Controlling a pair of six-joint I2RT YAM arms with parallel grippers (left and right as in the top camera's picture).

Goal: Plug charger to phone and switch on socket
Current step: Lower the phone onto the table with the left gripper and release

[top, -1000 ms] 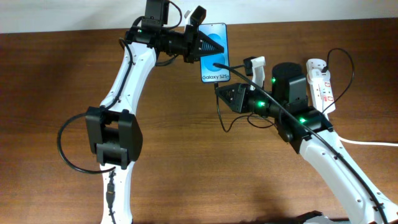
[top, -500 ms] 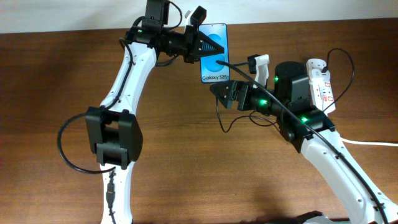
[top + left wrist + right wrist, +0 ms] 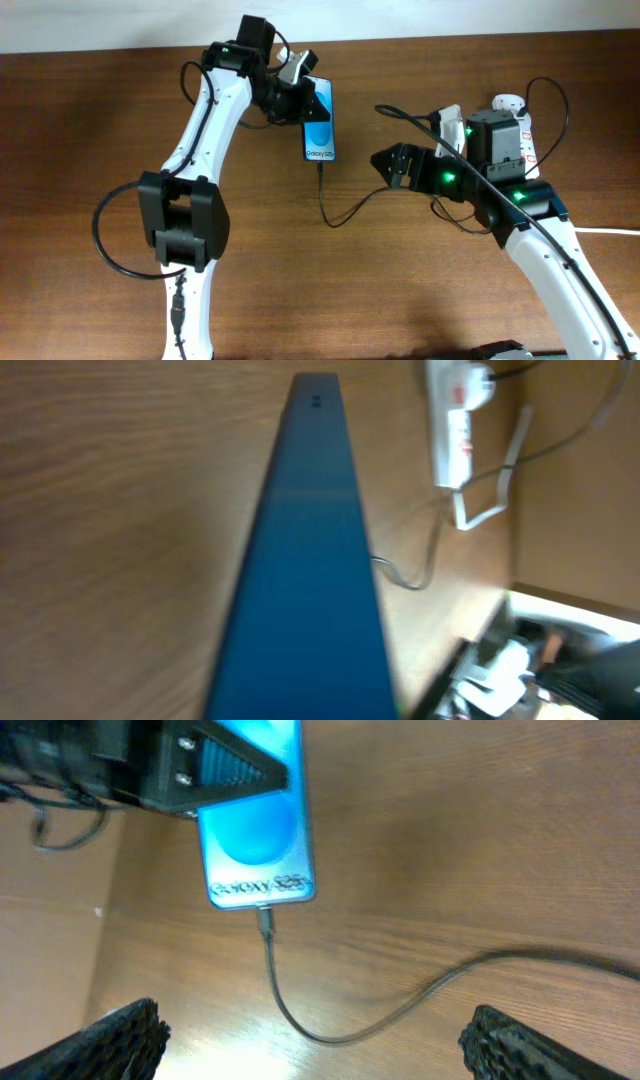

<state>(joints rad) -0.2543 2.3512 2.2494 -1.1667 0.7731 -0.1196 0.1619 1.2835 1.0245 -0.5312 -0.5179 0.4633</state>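
While left jaws clasp phone [image 3: 258, 835], right wrist shows charger [image 3: 266, 935] plugged, right jaws released

The brown wooden table [image 3: 100, 120] bears the white socket [image 3: 456, 435] near its right side and the curving black charger cable [image 3: 270, 970].

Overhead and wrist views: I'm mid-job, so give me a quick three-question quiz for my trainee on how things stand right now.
1. True or false: the charger has its plug tip seated in the bottom edge of the phone.
2. What does the right gripper hold? A) the charger B) the phone C) nothing, its fingers are spread wide
3. Fill in: the left gripper is shut on the ____.

Key: 1 true; 2 C; 3 phone.
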